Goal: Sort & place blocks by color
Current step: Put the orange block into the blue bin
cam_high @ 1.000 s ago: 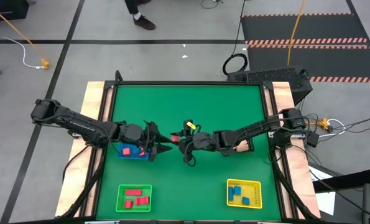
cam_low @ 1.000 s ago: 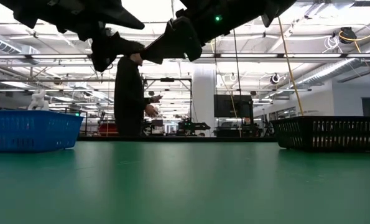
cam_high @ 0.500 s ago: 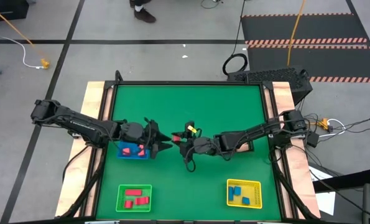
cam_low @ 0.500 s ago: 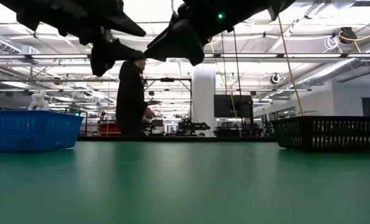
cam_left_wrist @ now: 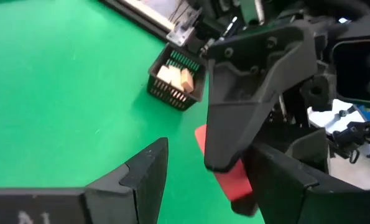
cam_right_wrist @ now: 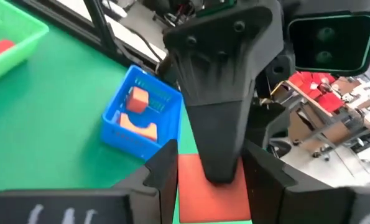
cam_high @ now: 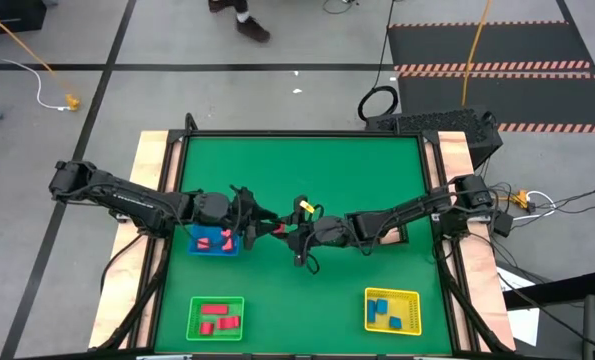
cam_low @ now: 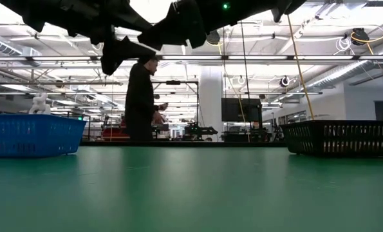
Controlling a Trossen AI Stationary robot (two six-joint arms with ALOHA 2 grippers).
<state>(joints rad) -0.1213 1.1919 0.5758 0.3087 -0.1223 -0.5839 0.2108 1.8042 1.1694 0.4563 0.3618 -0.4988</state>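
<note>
A red block [cam_high: 280, 228] hangs in the air over the table's middle, between the two arms. My right gripper [cam_high: 290, 232] reaches in from the table's right and is shut on it. My left gripper [cam_high: 269, 228] comes from the left, open. Its two fingers stand on either side of the red block [cam_left_wrist: 225, 171] and of one right finger [cam_left_wrist: 253, 93]; whether they touch the block, I cannot tell. Other blocks lie in the trays. My right gripper pinches the red block [cam_right_wrist: 203, 194] between its two fingers [cam_right_wrist: 163, 174], coming roughly level from the table's right. The block is lifted clear of the table. One finger of the left gripper [cam_right_wrist: 222, 93] stands in front of it and hides the block's far end.
The blue tray [cam_high: 215, 241] with salmon-pink pieces sits just below the left gripper. The black tray [cam_left_wrist: 175, 81] with cream blocks lies under the right arm. The green tray [cam_high: 215, 318] with red blocks and the yellow tray [cam_high: 392, 310] with blue blocks sit near the near edge. A person [cam_low: 141, 100] walks behind the table.
My left gripper has moved only slightly; its fingers straddle the red block. The right gripper has kept the block in the air at about the same spot. The person behind the table has walked on.
</note>
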